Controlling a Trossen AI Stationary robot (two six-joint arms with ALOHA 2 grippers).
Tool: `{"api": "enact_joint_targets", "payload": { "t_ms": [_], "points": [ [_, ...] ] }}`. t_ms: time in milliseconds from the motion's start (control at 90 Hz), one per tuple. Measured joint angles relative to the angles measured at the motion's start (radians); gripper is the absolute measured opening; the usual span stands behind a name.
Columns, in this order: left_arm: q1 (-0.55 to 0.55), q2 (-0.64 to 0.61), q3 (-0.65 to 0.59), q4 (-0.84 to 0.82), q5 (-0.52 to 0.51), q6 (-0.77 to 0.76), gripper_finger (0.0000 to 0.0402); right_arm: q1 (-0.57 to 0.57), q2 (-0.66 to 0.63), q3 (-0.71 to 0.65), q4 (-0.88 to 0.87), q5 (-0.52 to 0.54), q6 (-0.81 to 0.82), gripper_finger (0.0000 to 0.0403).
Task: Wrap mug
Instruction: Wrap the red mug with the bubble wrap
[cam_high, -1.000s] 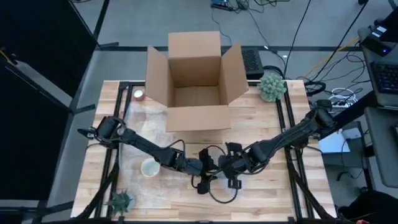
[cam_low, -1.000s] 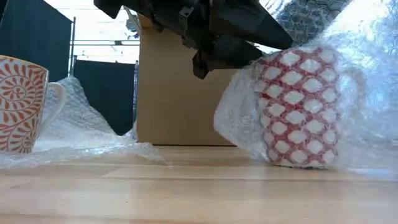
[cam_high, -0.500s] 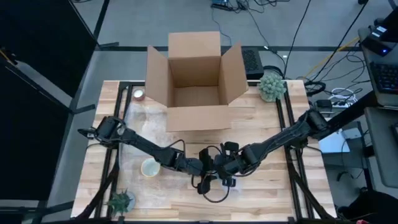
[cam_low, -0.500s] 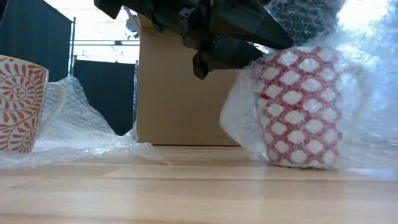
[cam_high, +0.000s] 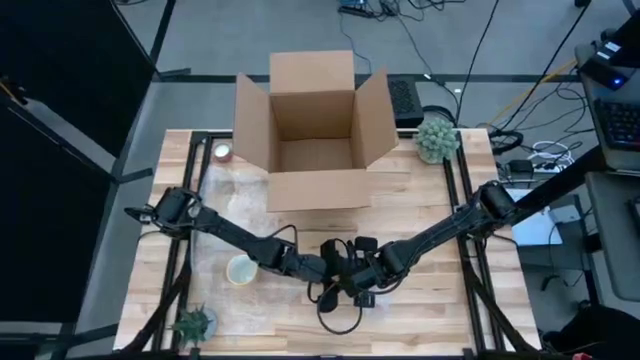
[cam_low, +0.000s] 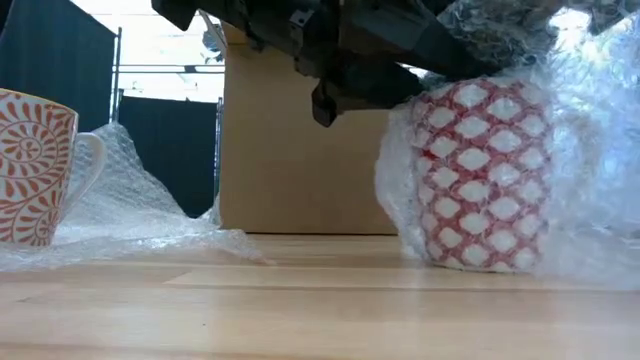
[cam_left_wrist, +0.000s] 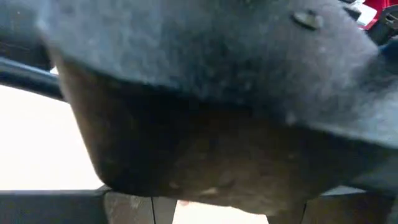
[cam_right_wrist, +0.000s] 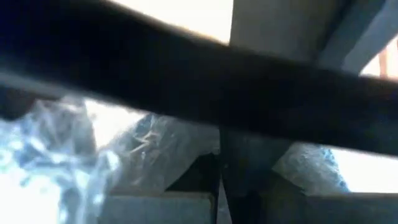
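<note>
We look down on a pale wooden table (cam_high: 440, 300) framed in black rails, standing on a grey floor; cables and a keyboard lie on the floor toward one o'clock, a dark curtain fills the nine o'clock side, and part of a desk shows at three o'clock; an open cardboard box (cam_high: 315, 130) sits at the table's twelve o'clock edge with its flaps spread, a round green plant (cam_high: 437, 138) stands just beside it toward two o'clock, a small red-and-white object (cam_high: 224, 152) lies at the ten o'clock corner, and a spiky little plant (cam_high: 194, 323) sits at seven o'clock; a cream cup (cam_high: 241, 269) seen from above, which in the low view shows as a white mug with orange swirls (cam_low: 35, 165), rests on crumpled bubble wrap (cam_low: 130, 205) at about eight o'clock. The mug (cam_low: 482, 175) being wrapped stands upright on the table near six o'clock; it is red with a white lattice pattern, and clear bubble wrap covers its sides and billows out beyond it. The left gripper (cam_high: 335, 268) and the right gripper (cam_high: 362, 272) meet above that mug, both arms reaching in low from the table's sides; we cannot tell how the jaws of either stand, since the wrist views show only dark blurred shapes and plastic.
</note>
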Motion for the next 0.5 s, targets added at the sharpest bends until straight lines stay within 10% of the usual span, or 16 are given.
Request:
{"api": "enact_joint_targets", "payload": {
  "t_ms": [500],
  "points": [
    [0.000, -0.001, 0.000, -0.008, 0.000, 0.002, 0.0170, 0.101, -0.299, -0.006, -0.153, 0.066, 0.117, 0.0000]
  ]
}}
